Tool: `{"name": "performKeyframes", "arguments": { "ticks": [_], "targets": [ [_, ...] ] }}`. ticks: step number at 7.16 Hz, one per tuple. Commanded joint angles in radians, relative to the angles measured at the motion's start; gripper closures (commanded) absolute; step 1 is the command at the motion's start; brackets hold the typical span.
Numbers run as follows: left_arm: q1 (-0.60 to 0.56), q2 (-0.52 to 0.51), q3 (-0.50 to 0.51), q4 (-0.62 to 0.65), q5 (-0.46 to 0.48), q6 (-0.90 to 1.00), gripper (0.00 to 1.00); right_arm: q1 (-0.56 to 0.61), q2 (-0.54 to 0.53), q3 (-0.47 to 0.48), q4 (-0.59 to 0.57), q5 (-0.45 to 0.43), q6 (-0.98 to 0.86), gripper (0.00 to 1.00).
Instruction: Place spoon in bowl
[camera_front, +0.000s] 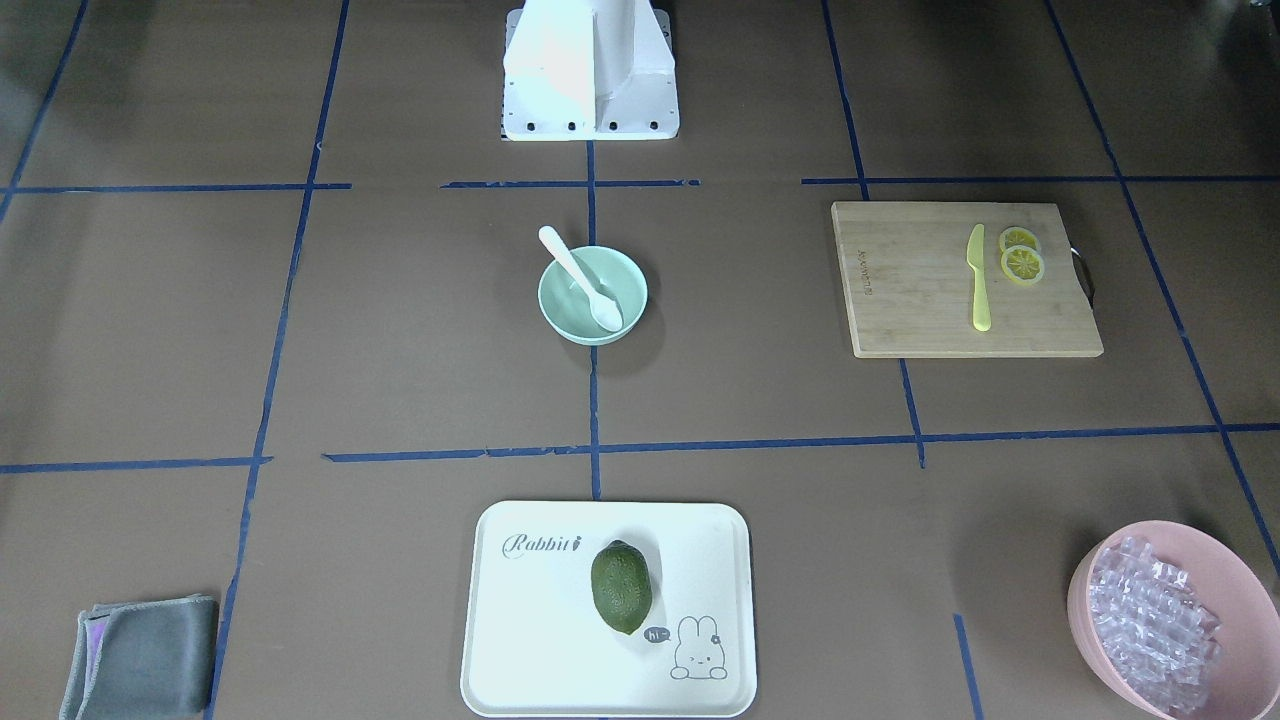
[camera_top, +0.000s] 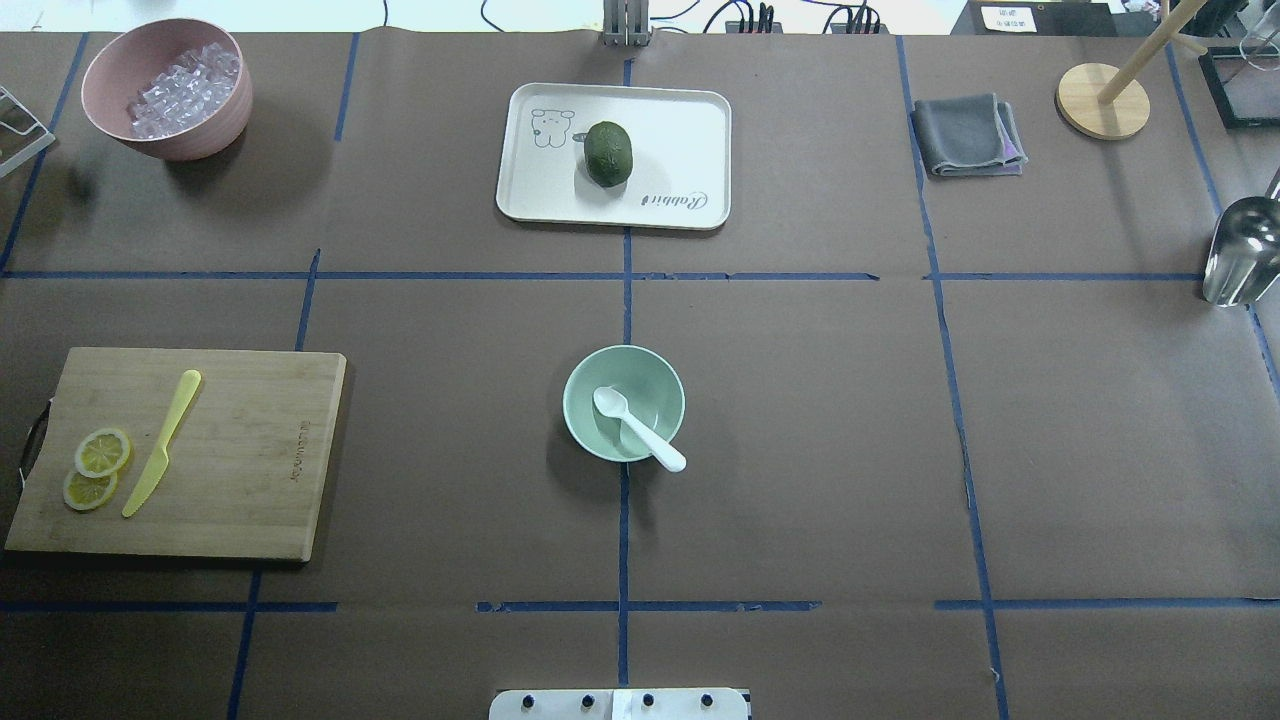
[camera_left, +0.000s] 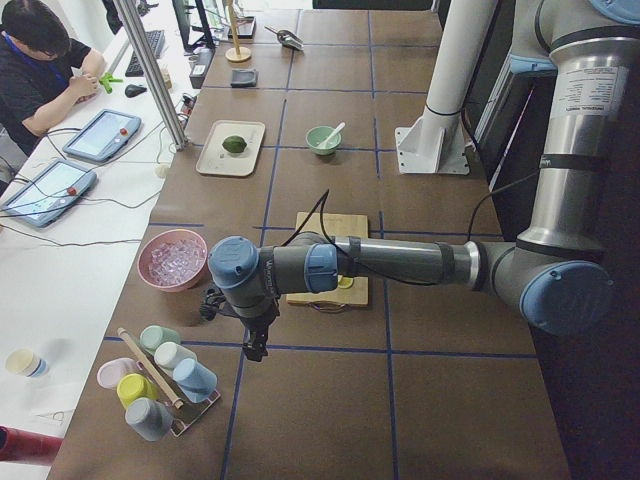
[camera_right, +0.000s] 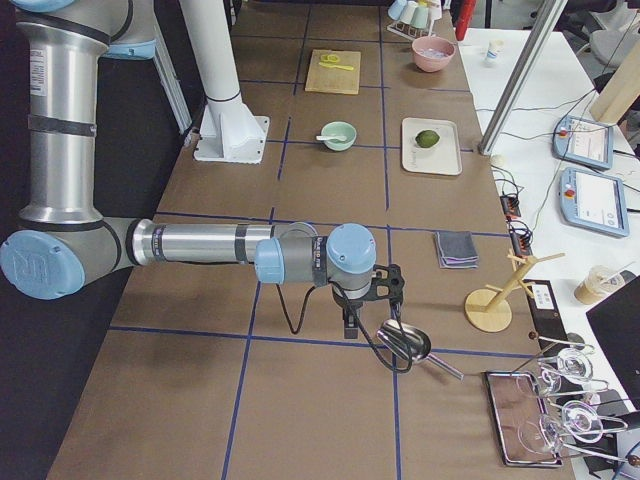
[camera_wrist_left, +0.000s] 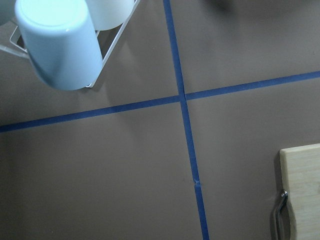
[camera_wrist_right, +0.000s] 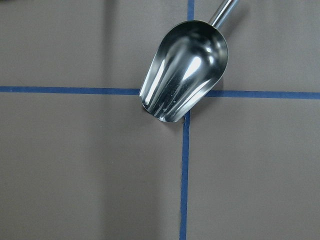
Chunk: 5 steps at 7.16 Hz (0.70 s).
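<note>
White spoon (camera_front: 580, 278) in mint bowl (camera_front: 560, 318), left hand (camera_left: 254, 348) and right hand (camera_right: 347, 327) grips, nothing.

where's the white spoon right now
In the overhead view the spoon sits in the green bowl, roughly midway between the tray and the robot's base. Its handle leans over the rim toward the robot's right.

We see bright, even light from above. Soft shadows lie beside the bowl (camera_top: 652, 380) and the pink bowl (camera_top: 190, 135). Glare streaks the metal scoop (camera_wrist_right: 185, 70), the tray (camera_front: 540, 640) looks washed out, and the close cup (camera_wrist_left: 60, 50) seems slightly soft.
</note>
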Motion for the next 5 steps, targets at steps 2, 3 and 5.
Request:
{"name": "performKeyframes", "arguments": {
  "ticks": [2, 3, 5],
  "targets": [
    [-0.004, 0.039, -0.043, -0.007, 0.000, -0.058, 0.00, 0.000, -0.004, -0.001, 0.002, 0.000, -0.001, 0.00],
    [-0.004, 0.039, -0.044, -0.007, 0.000, -0.058, 0.00, 0.000, -0.007, -0.001, 0.002, -0.006, -0.001, 0.00],
    [-0.004, 0.040, -0.044, -0.007, 0.000, -0.057, 0.00, 0.000, -0.008, -0.002, 0.002, -0.009, -0.003, 0.00]
  ]
}}
